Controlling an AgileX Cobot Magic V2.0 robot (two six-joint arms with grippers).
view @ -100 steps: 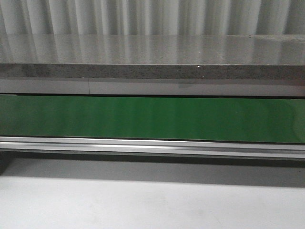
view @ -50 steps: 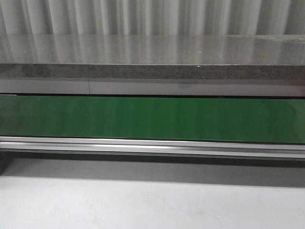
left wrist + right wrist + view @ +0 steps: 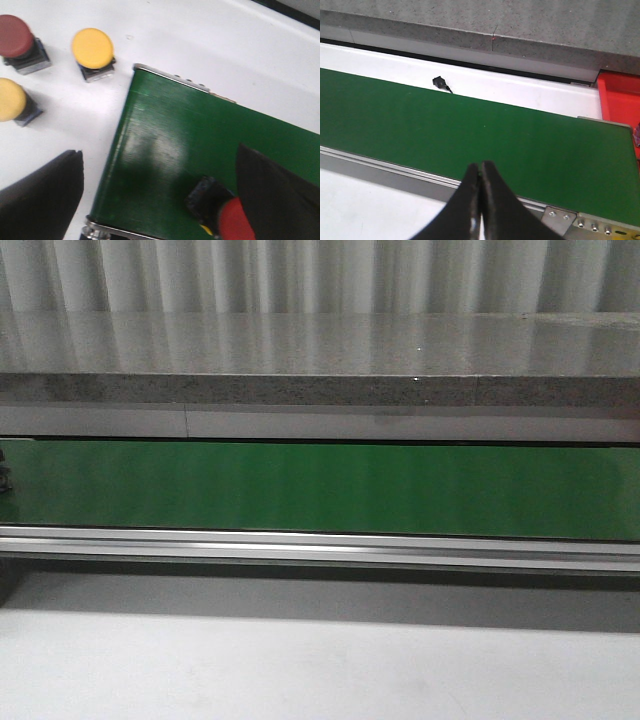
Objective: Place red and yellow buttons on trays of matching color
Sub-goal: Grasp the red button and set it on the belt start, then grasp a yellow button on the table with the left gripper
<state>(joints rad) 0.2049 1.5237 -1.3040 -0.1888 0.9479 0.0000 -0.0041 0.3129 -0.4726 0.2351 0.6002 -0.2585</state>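
Red-capped and black-based, a push button (image 3: 223,216) is seen standing upright on the green conveyor belt (image 3: 165,150), near its end, in the left wrist view. It is flanked by the widely spread fingers of the left end effector (image 3: 160,210). It stands hard by one finger (image 3: 280,200), but no pinch is made on it. Whether that finger is touched cannot be told.

In the front view a small dark shape (image 3: 4,478) is now found at the far left edge of the belt, where nothing was shown half a second ago. It is judged to be the button or the left end effector entering the view; which one cannot be told. From this it is judged that a button has been delivered to the belt and is about to be carried along it.

On the white tabletop (image 3: 200,45) beside the belt, a second red button (image 3: 17,42) and two yellow buttons (image 3: 93,50) (image 3: 10,102) are left standing upright, so most of the sorting is judged undone.

At the other end of the belt, the right end effector (image 3: 480,185) is held with its fingers pressed together, gripping nothing. A red tray (image 3: 620,100) is seen just beyond that end. No yellow tray is shown.

No brand, label or legible writing is found in any view.
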